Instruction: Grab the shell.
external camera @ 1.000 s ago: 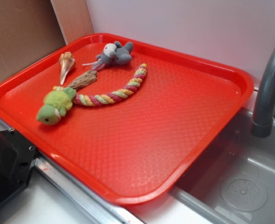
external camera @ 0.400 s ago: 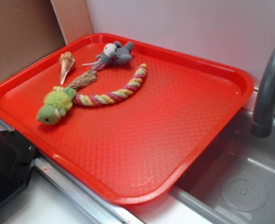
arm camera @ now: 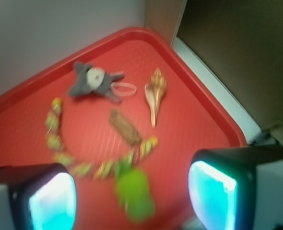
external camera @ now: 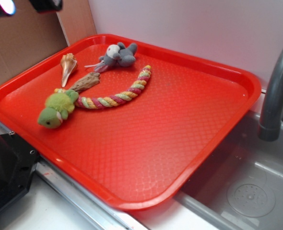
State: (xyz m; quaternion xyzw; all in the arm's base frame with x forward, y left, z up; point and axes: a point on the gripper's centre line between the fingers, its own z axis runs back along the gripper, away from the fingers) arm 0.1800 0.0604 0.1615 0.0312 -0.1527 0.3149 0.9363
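Tan-orange shell is lying ahead of the wide-spread gripper, pale point aiming back toward it.

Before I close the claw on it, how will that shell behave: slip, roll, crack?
The shell looks hard and glossy, so it will probably stay stiff but may slip between the pads. Its wide top tapers to a thin point, so it could pivot or roll in an arc on the tray if nudged. The point looks like the part likeliest to chip.
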